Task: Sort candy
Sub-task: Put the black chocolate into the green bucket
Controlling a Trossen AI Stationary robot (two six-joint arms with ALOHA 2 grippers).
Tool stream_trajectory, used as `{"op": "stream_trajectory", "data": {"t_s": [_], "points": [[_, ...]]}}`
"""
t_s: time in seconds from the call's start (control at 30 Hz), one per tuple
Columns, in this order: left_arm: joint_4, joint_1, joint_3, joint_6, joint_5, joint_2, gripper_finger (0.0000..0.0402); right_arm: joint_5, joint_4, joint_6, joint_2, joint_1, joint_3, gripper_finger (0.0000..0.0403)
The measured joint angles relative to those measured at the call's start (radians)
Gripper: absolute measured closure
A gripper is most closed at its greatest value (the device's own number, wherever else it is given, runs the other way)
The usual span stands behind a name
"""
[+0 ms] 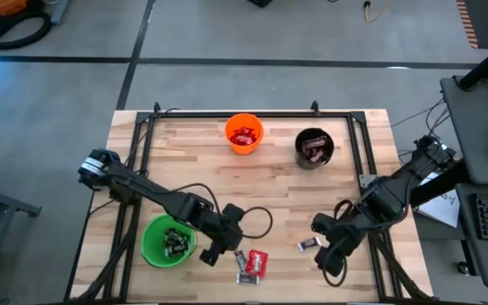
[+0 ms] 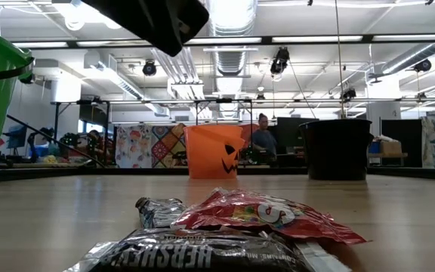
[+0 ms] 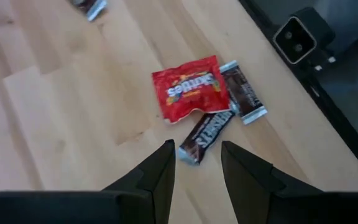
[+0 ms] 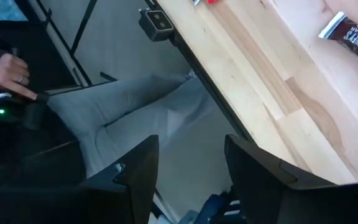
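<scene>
1. The left gripper is seen with its two dark fingers parted a little and nothing held between them. It hangs above the near end of a dark brown bar, apparently lined up so that the bar can be taken between the fingers.

2. Touching that bar lies a red packet, and against the packet's front side a second brown bar. The three pieces form a small cluster near the front edge of the worktop, just beside the green cup.

3. The right gripper is also held partly apart and empty. It looks out past the worktop's front edge, where a seated person's legs and a hand are seen.

4. One more dark bar lies alone on the worktop, near the right gripper.

5. Candy already sorted can be made out in the green cup, the orange cup and the black cup; which kind sits in which cup is hard to tell from above.
</scene>
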Motion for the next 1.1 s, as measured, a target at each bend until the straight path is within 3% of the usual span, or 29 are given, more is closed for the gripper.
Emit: {"op": "stream_trajectory", "data": {"t_s": [0.7,1.1], "points": [[0.098,-0.018,0.001,0.095,0.036,0.212,0.0286,0.055,-0.001,-0.030,0.001,-0.001,-0.001,0.0225],[0.155,-0.025,0.001,0.145,0.035,0.254,0.0286,0.055,0.000,-0.033,0.001,-0.001,-0.001,0.0225]]}}
